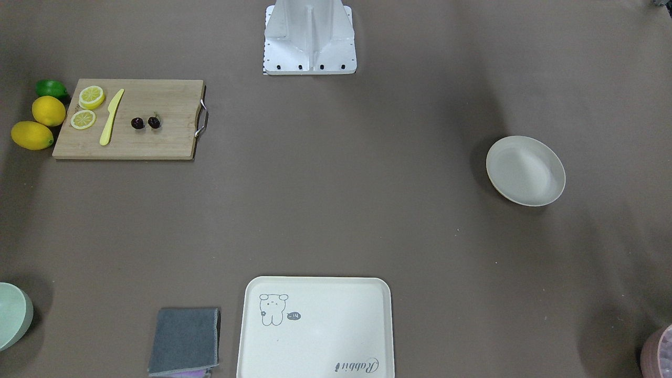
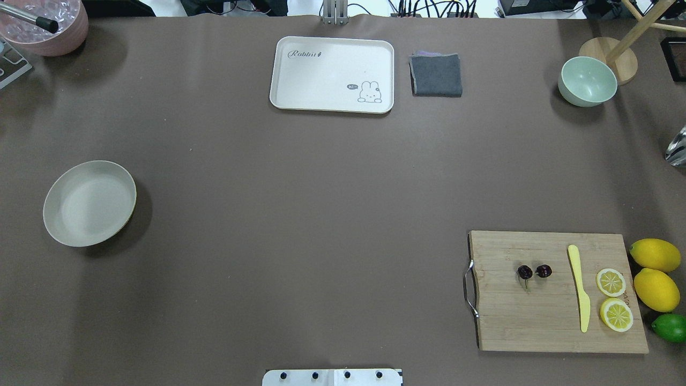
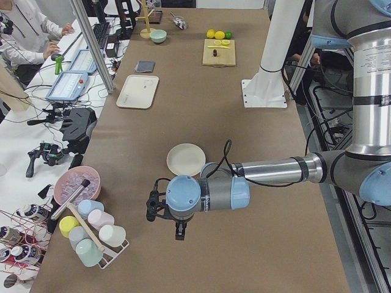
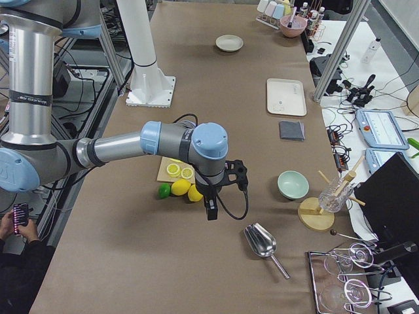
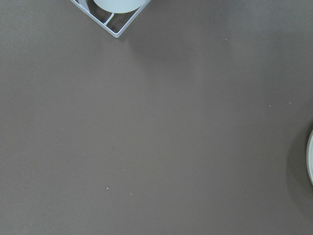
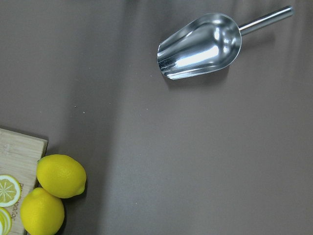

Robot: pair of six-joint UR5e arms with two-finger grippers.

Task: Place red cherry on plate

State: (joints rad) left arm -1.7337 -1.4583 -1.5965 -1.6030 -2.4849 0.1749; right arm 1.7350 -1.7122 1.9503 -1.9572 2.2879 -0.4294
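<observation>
The red cherry (image 1: 146, 123) (image 2: 534, 271), a pair of tiny dark fruits, lies on a wooden cutting board (image 1: 157, 144) (image 2: 536, 321) on the robot's right side. The round cream plate (image 1: 525, 170) (image 2: 89, 203) (image 3: 186, 159) stands bare on the robot's left side. My left gripper (image 3: 178, 229) hangs over the table's end beyond the plate and shows only in the exterior left view. My right gripper (image 4: 209, 212) hangs past the lemons at the opposite end, seen only in the exterior right view. I cannot tell whether either is open or shut.
On the board lie a yellow knife (image 2: 580, 295) and two lemon slices (image 2: 611, 282); two lemons (image 2: 655, 289) and a lime (image 2: 670, 327) sit beside it. A cream tray (image 2: 332, 53), grey cloth (image 2: 436, 75), mint bowl (image 2: 587, 81), metal scoop (image 6: 200, 46), pink bowl (image 2: 48, 27).
</observation>
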